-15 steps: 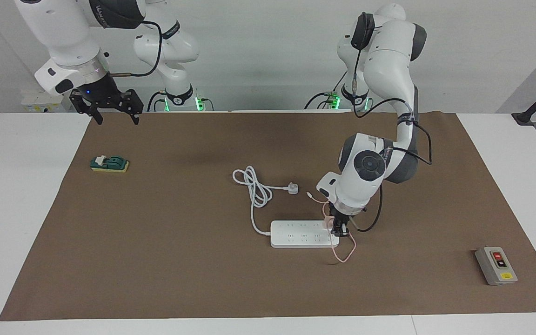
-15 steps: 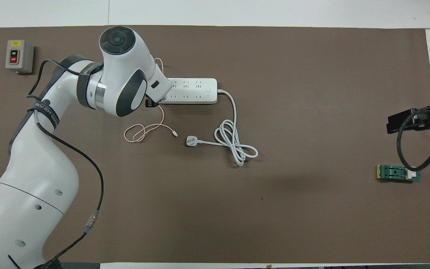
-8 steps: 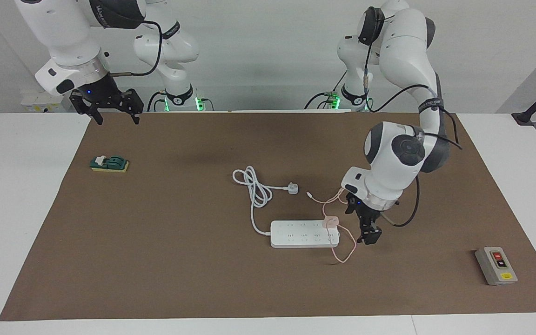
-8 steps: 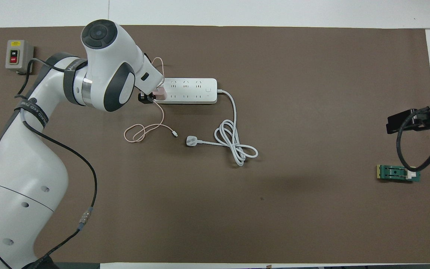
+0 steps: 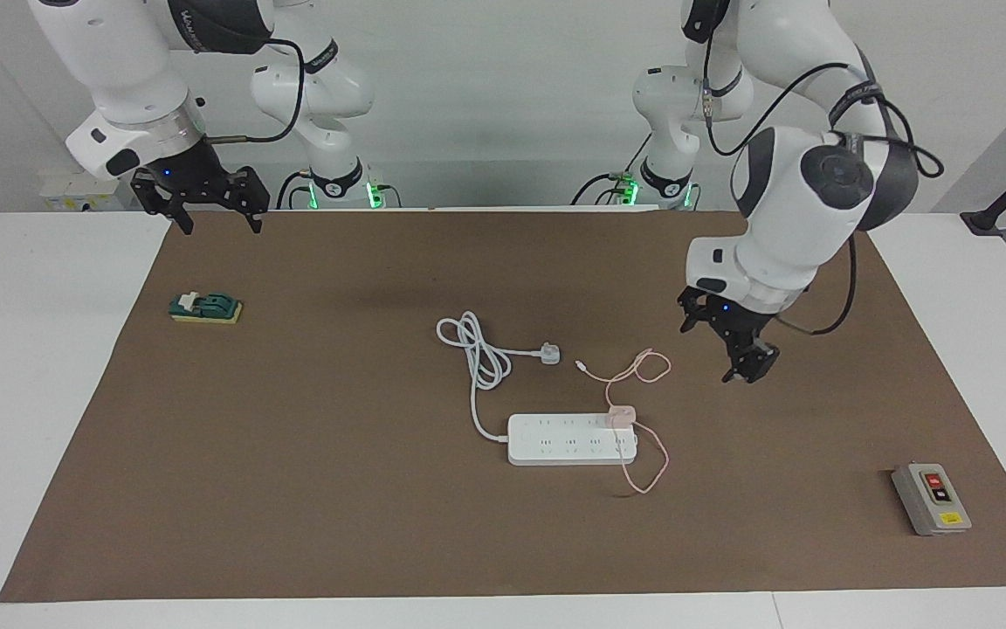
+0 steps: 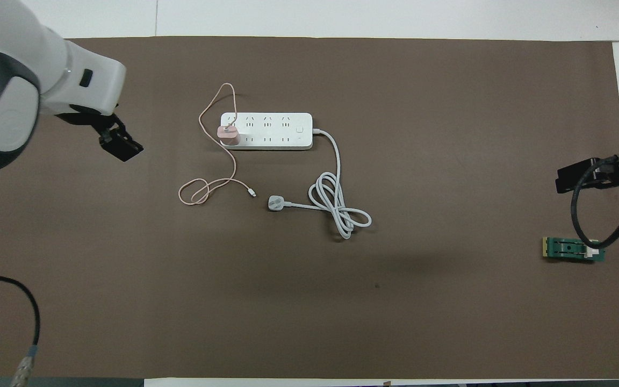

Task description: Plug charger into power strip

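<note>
The pale pink charger (image 5: 621, 414) stands plugged into the end socket of the white power strip (image 5: 568, 439), at the end toward the left arm. It also shows in the overhead view (image 6: 228, 134) on the strip (image 6: 272, 130). Its thin pink cable (image 5: 643, 367) loops loosely over the mat on both sides of the strip. My left gripper (image 5: 721, 348) is open and empty, raised over bare mat toward the left arm's end, well apart from the charger. My right gripper (image 5: 217, 218) is open and empty; that arm waits over the mat's edge at its own end.
The strip's thick white cord with its three-pin plug (image 5: 548, 353) lies coiled nearer to the robots than the strip. A grey button box (image 5: 931, 498) sits at the left arm's end. A small green block (image 5: 206, 307) lies under the right gripper's end of the mat.
The left gripper let go of the charger, opened, and rose away from the strip toward the left arm's end. The charger stays in the strip. The right arm has not moved.
</note>
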`<state>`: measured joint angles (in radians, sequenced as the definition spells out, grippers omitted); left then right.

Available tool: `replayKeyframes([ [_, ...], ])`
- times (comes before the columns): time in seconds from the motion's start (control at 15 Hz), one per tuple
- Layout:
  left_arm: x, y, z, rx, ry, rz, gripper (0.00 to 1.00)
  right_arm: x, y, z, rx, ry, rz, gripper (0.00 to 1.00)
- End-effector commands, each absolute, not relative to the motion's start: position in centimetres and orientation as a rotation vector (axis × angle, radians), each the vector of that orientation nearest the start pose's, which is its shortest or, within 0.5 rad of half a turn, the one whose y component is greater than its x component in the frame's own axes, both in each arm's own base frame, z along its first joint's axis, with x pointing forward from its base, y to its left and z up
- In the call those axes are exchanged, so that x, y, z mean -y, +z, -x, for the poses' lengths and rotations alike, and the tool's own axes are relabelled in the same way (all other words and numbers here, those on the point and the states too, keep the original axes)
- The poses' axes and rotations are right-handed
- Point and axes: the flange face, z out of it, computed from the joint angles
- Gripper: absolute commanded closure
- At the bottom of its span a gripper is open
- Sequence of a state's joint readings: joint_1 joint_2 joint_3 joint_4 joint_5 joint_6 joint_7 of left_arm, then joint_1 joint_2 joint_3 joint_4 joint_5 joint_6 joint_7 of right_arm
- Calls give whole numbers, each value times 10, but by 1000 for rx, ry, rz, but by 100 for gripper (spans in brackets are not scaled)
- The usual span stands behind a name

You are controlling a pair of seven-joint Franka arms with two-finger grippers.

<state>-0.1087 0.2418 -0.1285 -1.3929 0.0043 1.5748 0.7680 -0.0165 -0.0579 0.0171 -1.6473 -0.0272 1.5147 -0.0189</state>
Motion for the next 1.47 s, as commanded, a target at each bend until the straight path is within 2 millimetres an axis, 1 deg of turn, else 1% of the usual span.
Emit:
replayKeyframes([
  [0.0,112,593,-574,-1252,177,2929,0,2,618,-521,71,130,3169,0],
  [0.07,109,604,-563,-1117,212,2976,0,2,618,-521,71,130,3169,0],
  [0.2,100,617,-552,-716,235,3073,0,2,618,-522,71,128,3169,0],
  [0.27,98,620,-547,-612,255,3088,0,2,618,-522,71,128,3169,0],
  [0.33,94,620,-545,-517,286,3094,0,2,618,-522,71,127,3167,0],
  [0.4,88,621,-545,-408,288,3100,0,2,618,-522,71,128,3169,0],
  [0.47,88,623,-545,-345,283,3104,0,2,618,-522,71,128,3169,0],
  [0.53,80,624,-540,-313,306,3104,0,2,618,-522,71,128,3169,0],
  [0.6,66,632,-534,-270,319,3107,0,2,618,-522,71,128,3169,0],
  [0.73,39,638,-530,-191,324,3116,0,2,618,-522,71,127,3167,0],
  [0.8,29,638,-531,-163,322,3120,0,2,618,-522,71,128,3169,0],
  [0.93,23,638,-533,-144,303,3125,0,2,618,-522,71,128,3169,0],
  [1.07,30,639,-539,-163,243,3129,0,2,618,-522,71,128,3169,0],
  [1.27,33,640,-550,-171,113,3136,0,2,618,-522,71,127,3167,0],
  [1.4,36,637,-553,-176,99,3136,0,2,618,-522,71,127,3167,0],
])
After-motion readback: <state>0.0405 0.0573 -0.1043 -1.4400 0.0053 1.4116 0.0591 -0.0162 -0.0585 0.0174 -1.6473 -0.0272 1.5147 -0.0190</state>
